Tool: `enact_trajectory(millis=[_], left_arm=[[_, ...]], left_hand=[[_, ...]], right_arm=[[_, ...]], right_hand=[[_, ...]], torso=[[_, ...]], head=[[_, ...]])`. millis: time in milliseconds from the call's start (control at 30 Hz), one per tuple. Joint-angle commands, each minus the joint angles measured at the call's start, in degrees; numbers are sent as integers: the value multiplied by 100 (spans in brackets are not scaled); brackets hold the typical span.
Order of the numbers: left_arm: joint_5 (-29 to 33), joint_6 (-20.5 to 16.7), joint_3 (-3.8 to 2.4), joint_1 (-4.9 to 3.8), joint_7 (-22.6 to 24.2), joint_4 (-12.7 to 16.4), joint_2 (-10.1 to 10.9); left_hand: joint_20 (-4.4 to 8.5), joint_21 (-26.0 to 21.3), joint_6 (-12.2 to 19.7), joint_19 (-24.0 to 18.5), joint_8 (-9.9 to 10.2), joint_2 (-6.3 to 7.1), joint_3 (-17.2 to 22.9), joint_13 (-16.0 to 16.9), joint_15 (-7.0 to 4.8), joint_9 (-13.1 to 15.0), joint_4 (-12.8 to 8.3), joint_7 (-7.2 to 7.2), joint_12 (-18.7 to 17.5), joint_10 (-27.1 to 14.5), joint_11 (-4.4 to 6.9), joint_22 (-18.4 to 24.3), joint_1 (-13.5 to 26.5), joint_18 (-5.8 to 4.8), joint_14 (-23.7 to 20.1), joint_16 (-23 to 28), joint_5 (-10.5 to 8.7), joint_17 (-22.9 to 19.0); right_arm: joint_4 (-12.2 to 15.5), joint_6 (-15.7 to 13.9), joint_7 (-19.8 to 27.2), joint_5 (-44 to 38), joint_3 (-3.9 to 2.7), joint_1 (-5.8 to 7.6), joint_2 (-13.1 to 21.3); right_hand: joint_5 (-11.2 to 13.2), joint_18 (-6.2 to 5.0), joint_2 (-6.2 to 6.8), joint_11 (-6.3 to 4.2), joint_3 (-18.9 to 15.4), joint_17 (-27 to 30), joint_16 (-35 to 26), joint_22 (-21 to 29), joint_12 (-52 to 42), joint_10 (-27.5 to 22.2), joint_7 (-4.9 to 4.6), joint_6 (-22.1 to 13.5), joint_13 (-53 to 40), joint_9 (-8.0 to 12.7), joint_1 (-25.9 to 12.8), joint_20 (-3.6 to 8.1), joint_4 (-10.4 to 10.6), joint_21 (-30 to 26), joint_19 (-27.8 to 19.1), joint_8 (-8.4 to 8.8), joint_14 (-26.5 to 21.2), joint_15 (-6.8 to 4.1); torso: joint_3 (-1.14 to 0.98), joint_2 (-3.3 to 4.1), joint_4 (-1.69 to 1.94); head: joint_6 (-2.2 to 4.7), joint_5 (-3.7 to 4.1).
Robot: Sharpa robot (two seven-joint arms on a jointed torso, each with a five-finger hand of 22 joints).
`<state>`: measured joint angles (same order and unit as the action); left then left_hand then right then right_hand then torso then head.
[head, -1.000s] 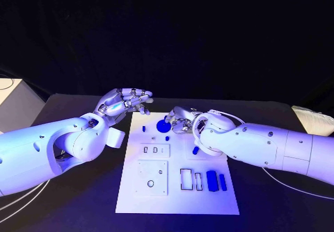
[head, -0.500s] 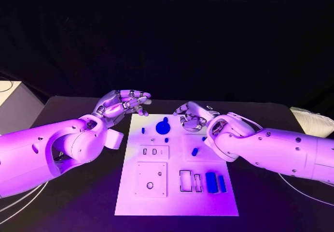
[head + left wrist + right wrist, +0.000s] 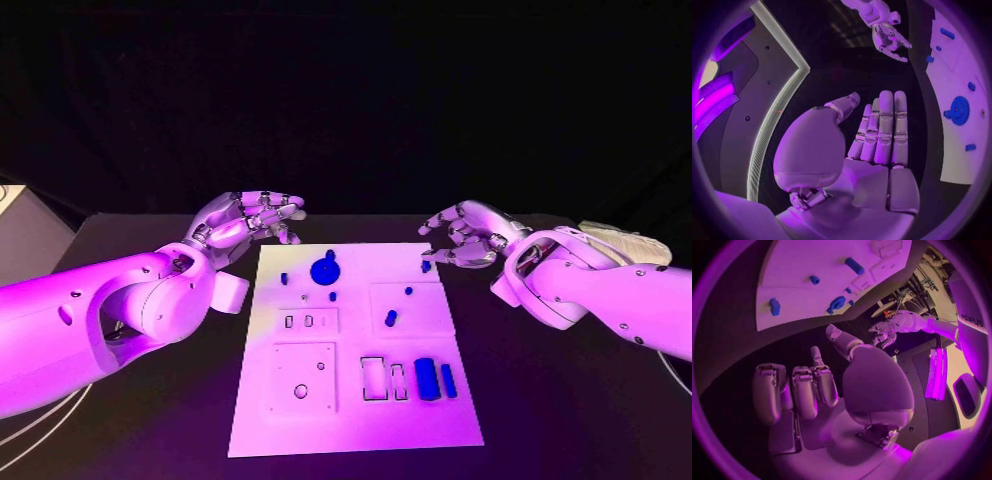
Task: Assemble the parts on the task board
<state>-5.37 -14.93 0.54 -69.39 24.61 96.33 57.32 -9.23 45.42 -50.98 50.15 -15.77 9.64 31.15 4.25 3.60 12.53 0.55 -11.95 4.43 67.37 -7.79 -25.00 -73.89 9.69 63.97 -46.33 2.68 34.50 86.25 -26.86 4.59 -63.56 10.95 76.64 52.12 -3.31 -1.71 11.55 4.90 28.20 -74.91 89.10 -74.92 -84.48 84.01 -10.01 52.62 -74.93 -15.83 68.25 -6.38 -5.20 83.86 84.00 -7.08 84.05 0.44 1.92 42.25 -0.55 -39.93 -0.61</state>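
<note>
The white task board (image 3: 353, 410) lies in the middle of the black table. A round blue part (image 3: 323, 269) sits near its far edge, with small blue pieces (image 3: 389, 317) scattered around it. Two blue blocks (image 3: 426, 376) stand at the near right. My left hand (image 3: 253, 218) hovers off the board's far left corner, fingers extended, palm bare (image 3: 873, 135). My right hand (image 3: 464, 235) hovers off the far right corner, holding nothing (image 3: 811, 390). From the left wrist, the round part (image 3: 959, 110) and the right hand (image 3: 886, 32) show beyond my fingers.
The board carries square plates with slots (image 3: 310, 321) and a hole (image 3: 302, 391), plus narrow rectangular pockets (image 3: 372, 376) beside the blocks. A pale box (image 3: 12, 200) stands at the table's far left. A pale cloth-like thing (image 3: 623, 240) lies at the far right.
My right hand has drawn back from the round blue part to the right, off the board, with nothing in it. The left hand has hardly moved. The camera has shifted.
</note>
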Motion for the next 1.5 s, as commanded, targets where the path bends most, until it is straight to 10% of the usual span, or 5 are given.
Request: enact_trajectory(millis=[33,267,600,1500], left_arm=[[-44,79,0,-2,20,-10,-26],[-70,78,3,2,12,-24,-40],[-78,88,5,4,5,-29,-52],[-80,83,5,3,-6,-5,-14]], left_hand=[[-7,43,57,-70,45,-17,9,18,-11,3,-4,-12,5,19,12,-10,-14,62,-51,-14,15,8],[-10,53,88,-93,62,-11,1,35,-13,0,-22,-15,41,57,15,-16,-34,62,-68,-18,15,9],[-12,58,104,-107,69,-5,-5,38,-10,-1,-29,-19,46,48,10,-20,-41,61,-80,-19,15,9],[-14,62,112,-116,72,-8,-6,37,-6,-1,-31,-25,41,25,4,-22,-44,61,-90,-19,15,9]], right_arm=[[-132,401,233,-292,9,-35,23],[-514,249,-81,-666,24,-168,-129],[-980,78,-467,-894,28,-343,-508],[-1342,160,-467,-905,27,-512,-864]], right_hand=[[9,-1,21,-16,-86,-1305,9,-1030,12,138,41,-13,-964,6,67,-12,23,-22,231,-32,543,5],[-114,-4,-27,-19,-330,-1296,5,-1021,37,120,40,-117,-943,38,259,-3,113,-43,229,-11,540,2],[-208,-12,-91,-3,-449,-1280,-2,-1001,53,108,20,-249,-929,76,347,-13,209,-77,216,36,536,15],[-450,-7,-335,-10,-341,-1289,0,-1024,-8,160,25,-28,-987,67,443,-5,423,-65,237,-129,539,3]], torso=[[-38,-24,-35],[-78,2,-46],[-89,35,8],[-97,67,17]], head=[[-14,15],[-14,-69],[-79,-50],[-142,-91]])
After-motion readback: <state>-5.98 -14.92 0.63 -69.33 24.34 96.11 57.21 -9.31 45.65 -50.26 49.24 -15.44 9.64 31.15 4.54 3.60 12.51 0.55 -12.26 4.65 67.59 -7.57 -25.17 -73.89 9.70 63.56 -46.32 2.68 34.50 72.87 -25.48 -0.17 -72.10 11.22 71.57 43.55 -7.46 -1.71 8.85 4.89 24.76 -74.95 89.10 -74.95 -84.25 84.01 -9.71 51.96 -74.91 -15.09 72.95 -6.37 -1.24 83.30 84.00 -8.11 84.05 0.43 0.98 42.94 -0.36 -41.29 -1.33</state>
